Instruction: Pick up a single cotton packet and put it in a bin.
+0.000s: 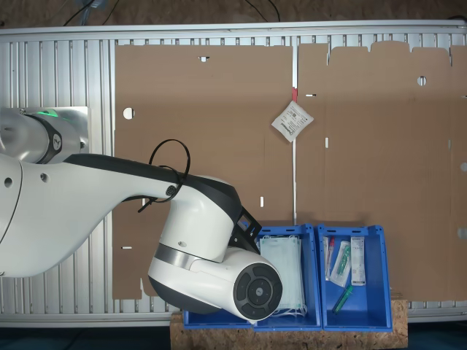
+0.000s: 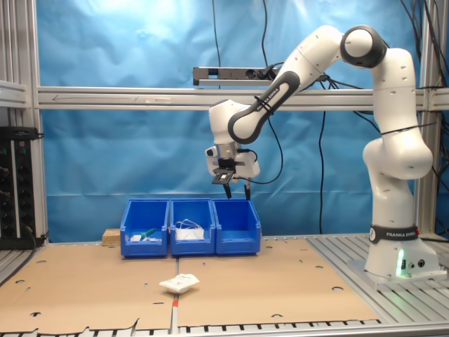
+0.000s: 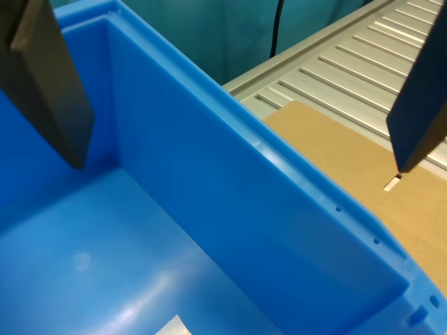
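1. Cardboard covers the table [image 1: 73, 58] in the first exterior view. One cotton packet [image 1: 292, 120] lies on it near the seam between the sheets, well apart from the blue bins [image 1: 350, 273]. The arm's wrist hangs over the bin at the row's end; the middle bin holds face masks [image 1: 283, 273], and the other end bin holds assorted packets.
2. In the second exterior view the tool [image 2: 238, 188] hovers just above the end bin [image 2: 237, 226], fingers apart and apparently empty. The packet on the cardboard sits between the bins and the table's front edge.
3. In the wrist view the tool's fingers [image 3: 49, 84] stand wide with nothing between them. A white corner [image 3: 171, 326] shows on the bin floor, but the cotton packet still lies on the cardboard, so the task is not done.
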